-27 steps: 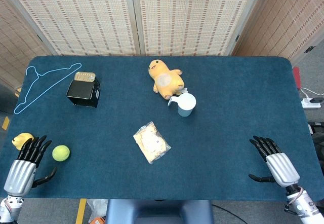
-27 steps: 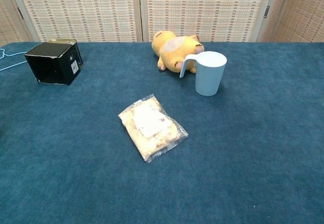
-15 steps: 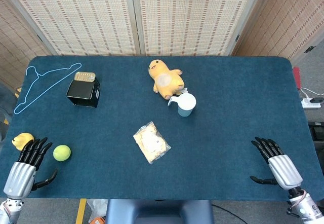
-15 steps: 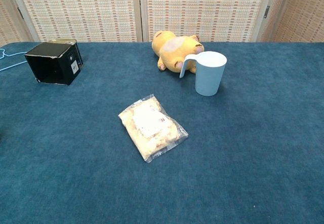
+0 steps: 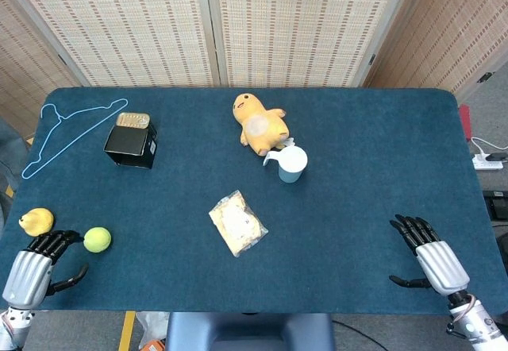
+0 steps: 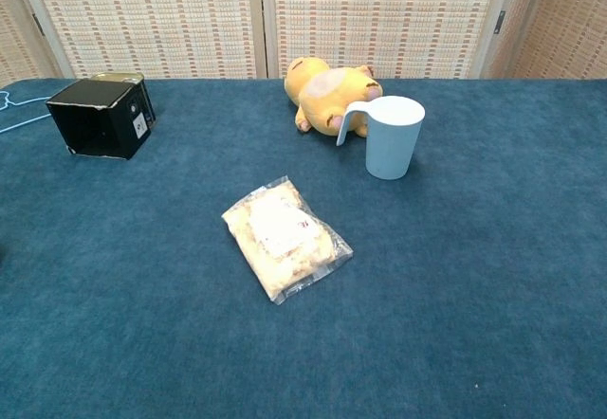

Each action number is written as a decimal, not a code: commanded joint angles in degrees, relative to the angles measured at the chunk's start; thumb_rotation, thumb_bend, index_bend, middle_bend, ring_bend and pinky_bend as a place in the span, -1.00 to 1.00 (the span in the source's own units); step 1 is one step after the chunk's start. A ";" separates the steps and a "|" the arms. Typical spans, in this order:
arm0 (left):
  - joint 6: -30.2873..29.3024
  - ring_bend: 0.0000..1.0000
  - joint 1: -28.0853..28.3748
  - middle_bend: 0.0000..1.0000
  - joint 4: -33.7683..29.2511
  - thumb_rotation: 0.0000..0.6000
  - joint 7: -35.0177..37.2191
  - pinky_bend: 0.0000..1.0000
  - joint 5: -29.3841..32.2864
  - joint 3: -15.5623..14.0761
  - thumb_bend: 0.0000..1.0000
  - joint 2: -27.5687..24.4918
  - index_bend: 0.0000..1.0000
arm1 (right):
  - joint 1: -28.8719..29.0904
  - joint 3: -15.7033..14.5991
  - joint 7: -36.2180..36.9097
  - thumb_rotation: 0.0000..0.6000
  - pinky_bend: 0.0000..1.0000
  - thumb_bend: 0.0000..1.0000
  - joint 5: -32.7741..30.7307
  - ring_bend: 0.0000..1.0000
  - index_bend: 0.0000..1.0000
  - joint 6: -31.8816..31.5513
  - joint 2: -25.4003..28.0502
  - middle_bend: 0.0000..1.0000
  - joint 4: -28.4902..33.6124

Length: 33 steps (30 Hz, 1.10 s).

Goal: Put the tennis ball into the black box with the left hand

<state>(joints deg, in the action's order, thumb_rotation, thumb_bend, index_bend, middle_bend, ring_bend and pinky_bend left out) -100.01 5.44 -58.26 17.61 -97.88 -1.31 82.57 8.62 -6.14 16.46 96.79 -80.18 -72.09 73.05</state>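
The yellow-green tennis ball (image 5: pixel 97 240) lies on the blue table near the front left corner, seen only in the head view. My left hand (image 5: pixel 32 265) hovers at the table's front left edge, just left of the ball, fingers apart and holding nothing; its fingertips come close to the ball. The black box (image 5: pixel 131 145) (image 6: pixel 101 117) stands at the back left, on its side. My right hand (image 5: pixel 432 259) is open at the front right edge. Neither hand shows in the chest view.
A yellow lemon-like fruit (image 5: pixel 35 221) lies just behind the left hand. A light-blue hanger (image 5: pixel 63 133) and a tin (image 5: pixel 132 119) are beside the box. A yellow plush toy (image 5: pixel 259 124), a pale blue cup (image 5: pixel 291 163) and a snack packet (image 5: pixel 236 222) occupy the middle.
My left hand has drawn back toward the front edge and turned its fingers toward the ball, uncovering the yellow fruit. The right hand shifted slightly.
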 commanded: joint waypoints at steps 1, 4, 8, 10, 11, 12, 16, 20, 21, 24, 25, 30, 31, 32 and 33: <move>1.46 0.99 -0.31 1.00 4.49 -0.41 3.96 1.00 0.78 -0.78 -0.66 2.03 1.00 | 0.00 0.15 0.02 1.00 -1.00 -1.00 -0.34 -1.00 -1.00 0.14 0.02 -1.00 0.10; 4.87 1.00 -1.57 1.00 4.65 0.63 2.96 1.00 2.67 -1.92 -0.35 3.10 1.00 | 0.14 0.06 -0.09 1.00 -1.00 -1.00 -0.29 -1.00 -1.00 0.43 0.08 -1.00 0.20; 7.73 1.00 -2.40 1.00 12.85 1.00 2.85 1.00 5.11 -1.37 0.41 10.18 1.00 | 0.47 0.00 -0.43 1.00 -1.00 -1.00 -0.29 -1.00 -1.00 1.10 0.09 -1.00 0.31; 10.69 1.00 -1.58 1.00 20.21 1.00 5.10 1.00 6.99 -0.12 0.49 14.96 1.00 | 0.64 -0.04 -0.44 1.00 -1.00 -1.00 -0.33 -1.00 -1.00 1.46 0.07 -1.00 0.36; 11.91 1.00 -1.11 1.00 23.55 1.00 5.92 1.00 7.61 0.37 0.51 16.96 1.00 | 0.73 -0.03 -0.44 1.00 -1.00 -1.00 -0.38 -1.00 -1.00 1.64 0.07 -1.00 0.37; 13.05 1.00 -0.65 1.00 26.41 1.00 7.20 1.00 8.05 0.68 0.52 18.64 1.00 | 0.81 -0.01 -0.44 1.00 -1.00 -1.00 -0.46 -1.00 -1.00 1.82 0.05 -1.00 0.37; 13.94 1.00 0.55 1.00 34.66 1.00 12.45 1.00 8.75 1.56 0.55 22.95 1.00 | 1.00 0.16 -0.37 1.00 -1.00 -1.00 -1.09 -1.00 -1.00 2.52 -0.01 -1.00 0.28; 15.57 1.00 0.65 1.00 37.74 1.00 15.01 1.00 8.25 0.57 0.57 24.21 1.00 | 1.15 0.21 -0.41 1.00 -1.00 -1.00 -1.58 -1.00 -1.00 3.23 0.00 -1.00 0.40; 16.11 1.00 0.61 1.00 38.04 1.00 15.43 1.00 8.02 0.17 0.57 24.28 1.00 | 1.15 0.19 -0.45 1.00 -1.00 -1.00 -1.62 -1.00 -1.00 3.27 0.01 -1.00 0.43; 16.81 1.00 0.65 1.00 38.39 1.00 16.57 1.00 7.49 -0.61 0.58 24.27 1.00 | 1.20 0.16 -0.57 1.00 -1.00 -1.00 -1.68 -1.00 -1.00 3.46 0.01 -1.00 0.53; 16.81 1.00 0.72 1.00 38.39 1.00 16.77 1.00 7.48 -0.65 0.58 24.29 1.00 | 1.25 0.16 -0.60 1.00 -1.00 -1.00 -1.72 -1.00 -1.00 3.57 0.02 -1.00 0.57; 17.32 1.00 0.48 1.00 37.91 1.00 17.07 1.00 7.40 -1.08 0.59 24.12 1.00 | 1.33 0.21 -0.60 1.00 -1.00 -1.00 -1.97 -1.00 -1.00 3.86 0.06 -1.00 0.67; 17.38 1.00 0.36 1.00 37.65 1.00 17.19 1.00 7.43 -1.13 0.59 24.01 1.00 | 1.34 0.22 -0.56 1.00 -1.00 -1.00 -2.00 -1.00 -1.00 3.86 0.08 -1.00 0.69; 17.24 1.00 0.25 1.00 37.38 1.00 17.28 1.00 7.44 -1.16 0.59 23.88 1.00 | 1.34 0.23 -0.55 1.00 -1.00 -1.00 -2.02 -1.00 -1.00 3.87 0.09 -1.00 0.68; 17.10 1.00 0.16 1.00 36.95 1.00 17.44 1.00 7.44 -1.19 0.60 23.71 1.00 | 1.35 0.23 -0.54 1.00 -1.00 -1.00 -2.05 -1.00 -1.00 3.90 0.09 -1.00 0.67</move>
<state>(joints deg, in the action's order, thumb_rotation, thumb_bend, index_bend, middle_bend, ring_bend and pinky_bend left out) -82.78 5.72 -21.02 34.90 -90.45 -2.44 106.45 9.97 -5.91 15.91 94.72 -76.26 -72.00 73.71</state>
